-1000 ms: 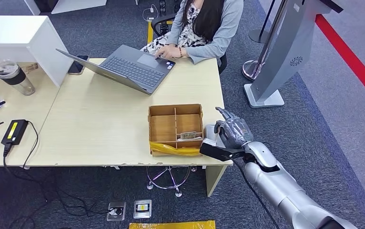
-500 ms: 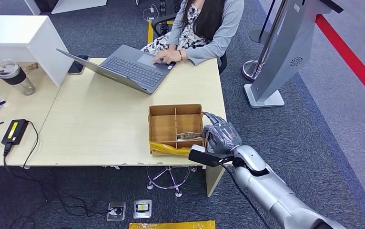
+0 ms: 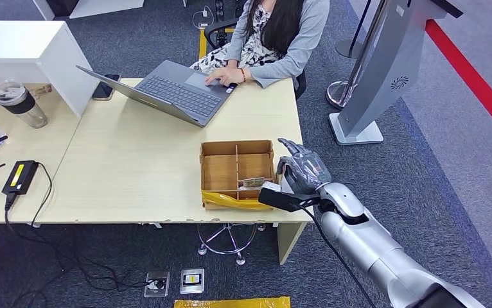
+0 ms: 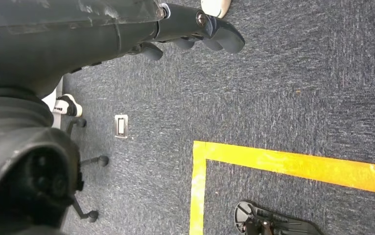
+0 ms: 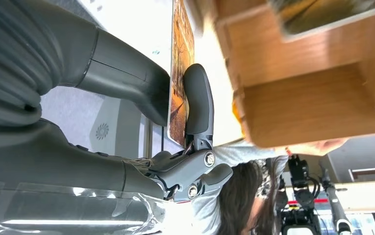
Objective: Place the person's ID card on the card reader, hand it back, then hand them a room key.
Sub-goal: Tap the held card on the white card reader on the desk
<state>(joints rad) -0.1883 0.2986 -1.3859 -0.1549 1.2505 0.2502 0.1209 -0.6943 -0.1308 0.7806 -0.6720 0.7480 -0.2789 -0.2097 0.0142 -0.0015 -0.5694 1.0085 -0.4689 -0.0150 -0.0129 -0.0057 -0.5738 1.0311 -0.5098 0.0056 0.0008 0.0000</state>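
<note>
My right hand hovers at the table's near right corner, just right of an open wooden box with compartments. In the right wrist view the thumb and a dark finger pinch a thin card with an orange-brown picture, held on edge beside the box. Another card lies in the box's near right compartment. The person sits at the far side of the table, typing on a grey laptop. My left hand hangs over the carpet and holds nothing.
A black device with a yellow label and its cable lie at the left on the pale table. A lidded cup, a phone and a white partition stand at the back left. A grey kiosk stands on the right.
My right hand dipped left toward the box's near corner, then rose back a little to the right. The person's hands shifted slightly on the laptop.
</note>
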